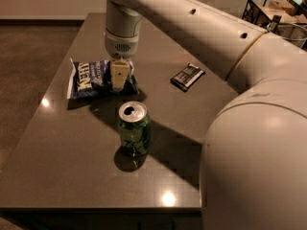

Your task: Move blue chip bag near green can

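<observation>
Found the tool (119,78) low on the right end of the bag (88,78) — grip impossible to tell. Saw it on the counter (72,166), near the can (134,128) but apart. Judged that perch right for a short drag closer.

Cream tubular arm (201,28); yellowish gripper (118,83) below vented wrist (122,46).
</observation>
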`<control>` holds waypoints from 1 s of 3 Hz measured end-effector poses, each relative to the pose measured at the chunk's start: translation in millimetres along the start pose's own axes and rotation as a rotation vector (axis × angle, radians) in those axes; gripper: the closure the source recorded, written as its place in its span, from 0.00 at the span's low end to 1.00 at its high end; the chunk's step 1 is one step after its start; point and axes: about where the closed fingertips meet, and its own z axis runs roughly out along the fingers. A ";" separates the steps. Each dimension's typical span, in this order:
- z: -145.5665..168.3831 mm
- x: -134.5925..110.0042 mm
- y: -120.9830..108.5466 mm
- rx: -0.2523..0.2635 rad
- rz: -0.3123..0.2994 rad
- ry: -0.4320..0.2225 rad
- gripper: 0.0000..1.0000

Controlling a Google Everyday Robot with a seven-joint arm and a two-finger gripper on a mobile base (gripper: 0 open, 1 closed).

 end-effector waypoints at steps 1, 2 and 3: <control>-18.1 12.2 9.3 -0.007 -0.037 -0.020 0.87; -35.9 26.5 32.5 -0.036 -0.092 -0.041 1.00; -51.0 30.4 64.7 -0.076 -0.188 -0.051 1.00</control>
